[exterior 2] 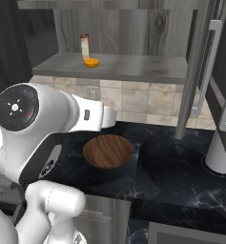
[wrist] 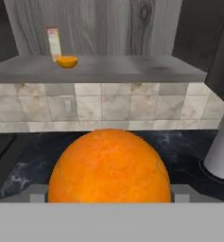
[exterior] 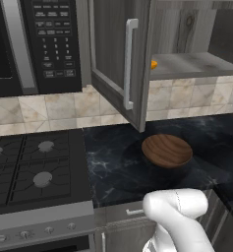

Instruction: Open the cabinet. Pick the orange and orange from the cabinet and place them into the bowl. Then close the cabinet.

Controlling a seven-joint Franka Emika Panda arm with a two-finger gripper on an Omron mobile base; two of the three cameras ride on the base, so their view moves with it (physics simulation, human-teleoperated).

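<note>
The cabinet [exterior 2: 133, 66] stands with both doors swung open: the left door [exterior: 120, 64] with its silver bar handle, the right door [exterior 2: 214, 71] at the far right. One orange [exterior 2: 91, 62] lies on the cabinet shelf, near its left end; it is also in the left base view [exterior: 154, 64] and the hand view [wrist: 66, 61]. A second orange [wrist: 109, 165] fills the bottom of the hand view, with my gripper [wrist: 109, 196] shut on it and the fingertips hidden behind it. The wooden bowl [exterior: 167, 150] [exterior 2: 108, 151] sits empty on the dark counter below the shelf.
A black microwave [exterior: 34, 44] hangs to the left over a gas stove [exterior: 34, 167]. A pale carton [exterior 2: 85, 45] stands behind the shelf orange. A light grey cylinder [exterior 2: 220, 152] stands on the counter at the right. My white forearm [exterior 2: 86, 114] is to the left of the bowl in the right base view.
</note>
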